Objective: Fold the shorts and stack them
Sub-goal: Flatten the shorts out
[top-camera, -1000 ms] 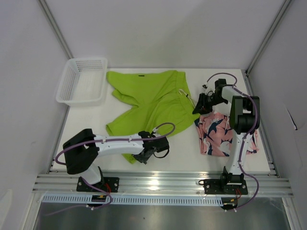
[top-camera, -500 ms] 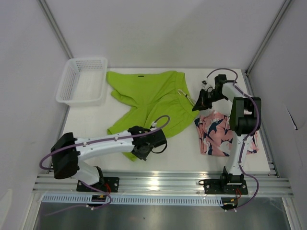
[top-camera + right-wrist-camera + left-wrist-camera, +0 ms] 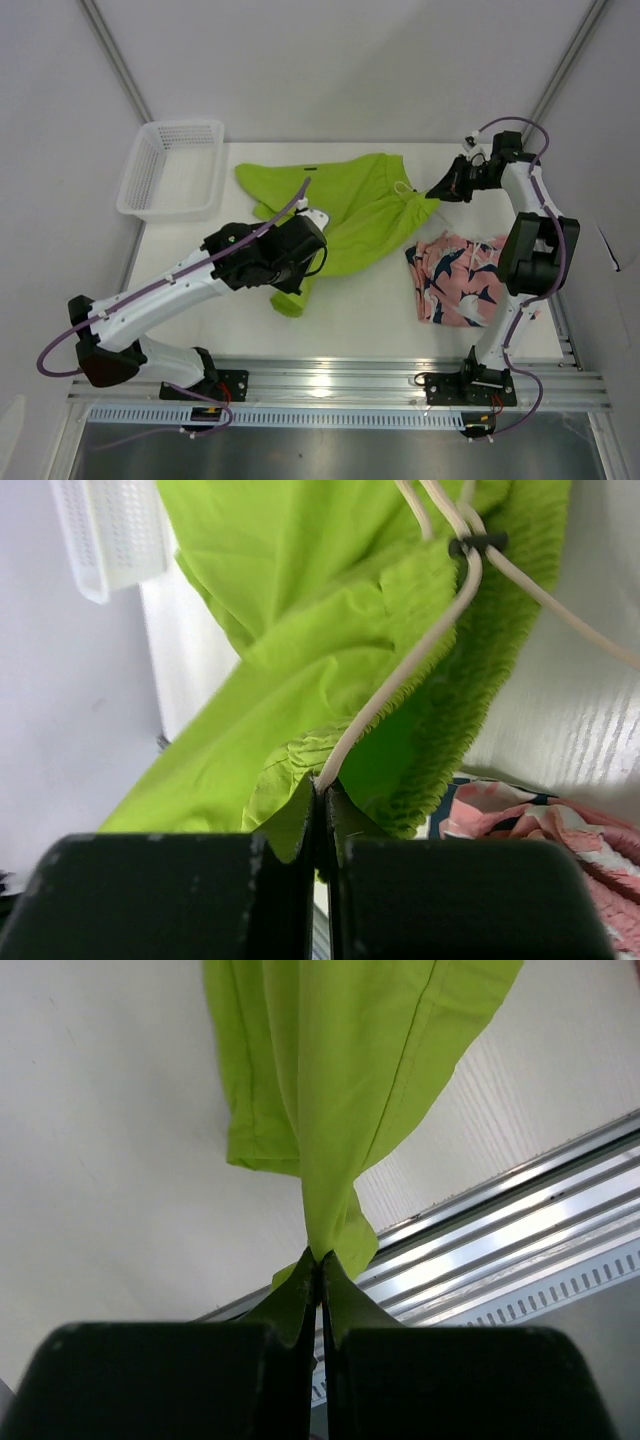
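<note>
Lifting lime-green shorts (image 3: 352, 212) off table (image 3: 380, 315): we read this as fold step on first pair. Left gripper (image 3: 320, 1258) jaws pinched shut on leg hem; right gripper (image 3: 320, 786) jaws clamped on waistband beside white drawstring (image 3: 400, 695). Cloth slung between both, middle sagging toward table. Next move, we judge: bring held edges together, lay flat. Coral-pink bird-print shorts (image 3: 462, 280) lie on table at right. White mesh basket (image 3: 142, 170), far left, shows nothing inside.

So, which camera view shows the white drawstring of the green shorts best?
The right wrist view: the drawstring runs close across the green shorts. The top view shows only a small white loop of it; the left wrist view shows just green cloth, no cord.
</note>
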Motion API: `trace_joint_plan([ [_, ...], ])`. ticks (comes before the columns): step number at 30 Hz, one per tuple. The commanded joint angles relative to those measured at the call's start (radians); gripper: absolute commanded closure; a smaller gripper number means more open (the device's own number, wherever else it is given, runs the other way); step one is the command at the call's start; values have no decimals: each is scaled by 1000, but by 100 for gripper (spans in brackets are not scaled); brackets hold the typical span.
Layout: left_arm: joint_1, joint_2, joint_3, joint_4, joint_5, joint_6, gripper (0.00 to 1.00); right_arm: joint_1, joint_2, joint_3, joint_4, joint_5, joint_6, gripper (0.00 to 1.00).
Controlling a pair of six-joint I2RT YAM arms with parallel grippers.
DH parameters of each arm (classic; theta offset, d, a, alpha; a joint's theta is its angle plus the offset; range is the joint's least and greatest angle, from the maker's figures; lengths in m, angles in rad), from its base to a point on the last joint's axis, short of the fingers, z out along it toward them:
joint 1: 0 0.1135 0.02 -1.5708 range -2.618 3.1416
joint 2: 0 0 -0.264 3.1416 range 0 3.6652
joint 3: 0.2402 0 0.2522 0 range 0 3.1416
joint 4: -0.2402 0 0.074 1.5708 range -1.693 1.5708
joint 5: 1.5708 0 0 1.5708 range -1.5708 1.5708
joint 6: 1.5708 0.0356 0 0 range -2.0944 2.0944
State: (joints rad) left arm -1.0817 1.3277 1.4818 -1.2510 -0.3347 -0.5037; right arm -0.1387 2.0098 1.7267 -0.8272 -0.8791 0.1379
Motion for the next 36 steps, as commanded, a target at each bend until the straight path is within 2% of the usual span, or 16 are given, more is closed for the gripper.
trace_joint_plan([
  [1,48,-24,106,-53,10,60,100,-35,-34,30,49,-80,109,100],
  [4,115,-12,159,-60,31,108,100,-44,-54,22,103,-103,190,100],
  [6,163,25,199,-83,-16,122,100,-42,-49,45,122,-107,215,100],
  [9,300,79,228,-85,-55,140,100,-41,-48,48,189,-106,295,100],
  [12,379,102,248,-70,-47,151,100,-42,-46,56,253,-92,367,100],
  [16,530,128,294,-62,-49,149,100,-38,-11,125,290,-89,428,100],
  [20,621,175,328,-39,-59,152,100,-15,38,197,298,-74,447,100],
  [26,661,252,435,-27,-44,154,100,14,55,255,309,-70,466,100],
  [32,660,116,445,33,143,174,100,-9,-25,168,355,-52,471,100],
  [36,649,76,427,1,207,179,100,-18,-28,117,289,-37,401,100],
])
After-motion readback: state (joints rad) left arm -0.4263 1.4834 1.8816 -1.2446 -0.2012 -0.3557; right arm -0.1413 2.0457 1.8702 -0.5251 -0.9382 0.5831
